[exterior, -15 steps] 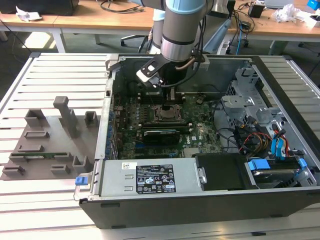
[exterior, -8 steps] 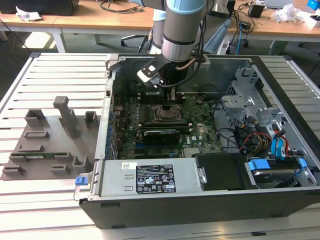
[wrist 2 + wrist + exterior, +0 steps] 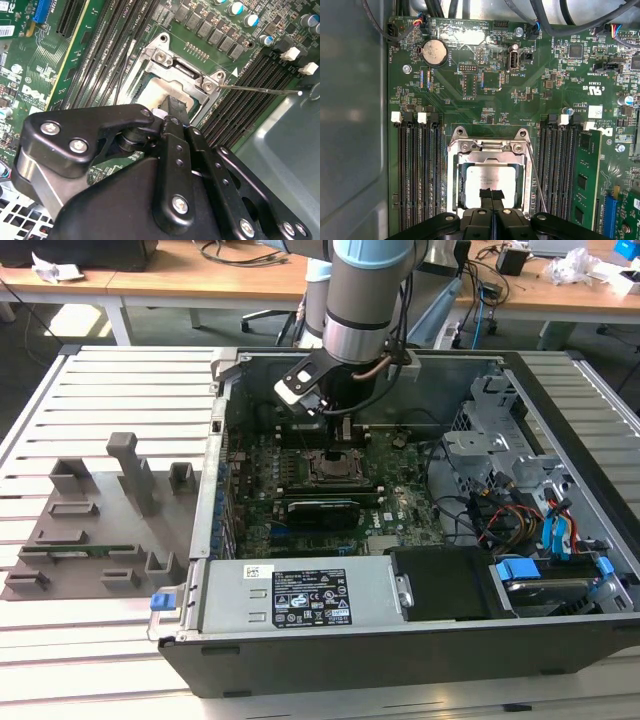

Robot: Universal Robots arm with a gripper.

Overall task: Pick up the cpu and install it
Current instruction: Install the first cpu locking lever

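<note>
Reaching down into the open black metal computer case [image 3: 330, 665], above the flat green motherboard [image 3: 405, 502]. Holding the black gripper [image 3: 491, 194] low over the square silvery metal-framed socket [image 3: 487, 146], fingertips pressed together with no gap. Pointing those closed tips at the small flat silvery-grey square cpu [image 3: 487, 175], lying inside the socket frame; touching or just above, impossible to tell.

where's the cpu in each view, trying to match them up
exterior view: too small to pick out; look under the gripper.
second wrist view: the cpu, pale plate just past the gripper's tip.
first wrist view: the cpu, silvery square with the gripper tip on it.
shared landmark: the metal socket frame around it.
</note>
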